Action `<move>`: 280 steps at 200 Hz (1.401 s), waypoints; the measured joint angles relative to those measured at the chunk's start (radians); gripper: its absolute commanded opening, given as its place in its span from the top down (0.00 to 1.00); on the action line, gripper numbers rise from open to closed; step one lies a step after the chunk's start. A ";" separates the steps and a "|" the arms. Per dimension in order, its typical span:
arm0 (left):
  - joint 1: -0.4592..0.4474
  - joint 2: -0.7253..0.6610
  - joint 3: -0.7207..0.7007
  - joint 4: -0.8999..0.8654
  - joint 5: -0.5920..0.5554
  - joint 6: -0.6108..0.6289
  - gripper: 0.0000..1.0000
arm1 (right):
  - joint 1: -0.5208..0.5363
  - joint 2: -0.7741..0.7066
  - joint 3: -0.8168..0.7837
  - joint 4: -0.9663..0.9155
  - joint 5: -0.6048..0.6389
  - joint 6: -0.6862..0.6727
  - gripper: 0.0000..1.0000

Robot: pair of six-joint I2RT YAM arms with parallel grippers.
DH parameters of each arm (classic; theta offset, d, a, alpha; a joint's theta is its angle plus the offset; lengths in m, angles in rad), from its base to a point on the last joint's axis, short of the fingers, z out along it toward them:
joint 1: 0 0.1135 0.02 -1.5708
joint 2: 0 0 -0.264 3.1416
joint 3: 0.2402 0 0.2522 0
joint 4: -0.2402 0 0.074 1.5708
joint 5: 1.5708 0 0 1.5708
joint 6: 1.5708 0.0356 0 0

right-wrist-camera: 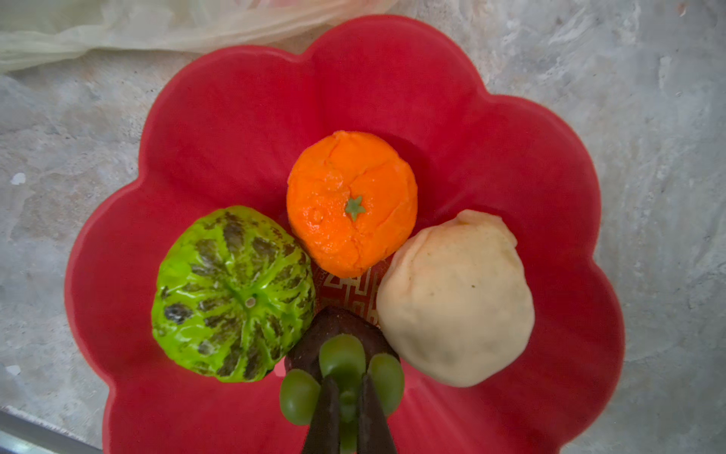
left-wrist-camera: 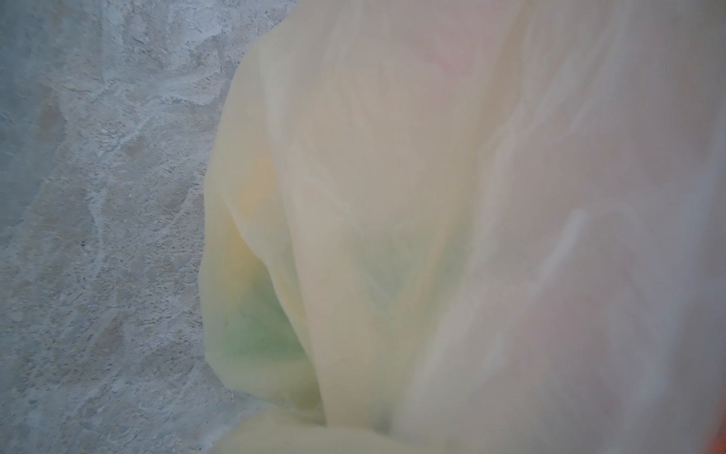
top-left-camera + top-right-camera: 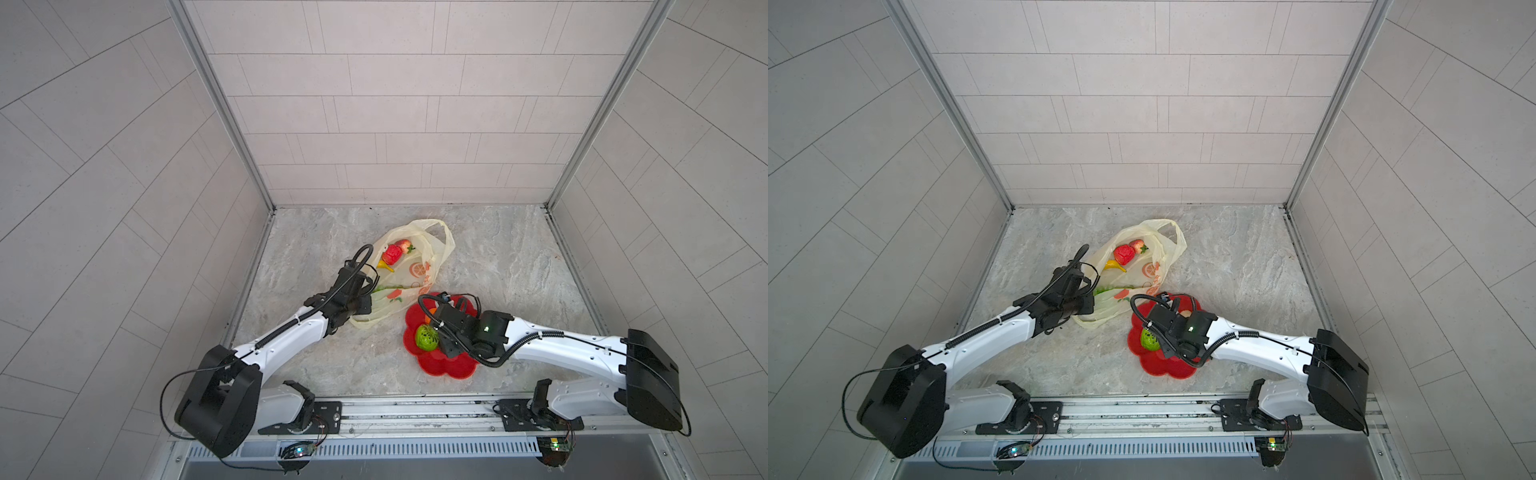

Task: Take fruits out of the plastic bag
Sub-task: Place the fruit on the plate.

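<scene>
1. Bag-holding looks to be the job on the left. The left pincer (image 3: 365,305) sits at the near edge of the plastic bag (image 3: 399,274). In its wrist view pale film fills everything ahead of it, so I cannot tell whether it is spread or pinching film. My guess is that it keeps the mouth up.
2. Further right, the right pincer (image 1: 348,379) is pressed together on the green calyx of the dark mangosteen (image 1: 334,330), low over the red flower-shaped plate (image 1: 275,78). Whether the fruit already rests there I cannot tell. Setting it down is the step in hand.
3. The next move calls for lowering until the plate bears the mangosteen, then spreading the jaws. The pincer must lift straight clear, since neighbours crowd both sides of the tips, and then return to the bag mouth.
4. In the bag, a green grape bunch (image 3: 388,289) shows through film right beside the left pincer. Beyond the pincer lie a yellow banana (image 3: 384,266), a red piece (image 3: 392,254) and, farthest, a strawberry (image 3: 403,245). By my count four fruits remain inside.
5. On the plate, the orange (image 1: 351,202) lies straight ahead of the right pincer's tips. The green ball (image 1: 231,293) flanks one side and the cream bulb (image 1: 455,302) the other, both touching the orange. The mangosteen is wedged between those two.
</scene>
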 measured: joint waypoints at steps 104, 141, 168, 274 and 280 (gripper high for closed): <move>0.000 -0.005 0.000 -0.004 -0.002 0.000 0.87 | -0.006 0.055 0.008 0.057 0.067 0.001 0.82; 0.000 -0.005 0.000 -0.004 -0.002 0.000 0.87 | -0.006 0.051 0.003 0.063 0.072 -0.005 0.69; 0.000 -0.005 0.000 -0.004 -0.002 0.000 0.87 | -0.007 0.045 0.001 0.062 0.074 -0.007 0.65; 0.006 -0.005 0.000 -0.003 0.002 -0.003 0.89 | -0.047 0.032 0.210 0.028 0.088 -0.126 0.50; 0.014 -0.007 -0.001 0.001 0.012 -0.006 0.89 | -0.063 0.043 0.238 0.044 0.078 -0.146 0.48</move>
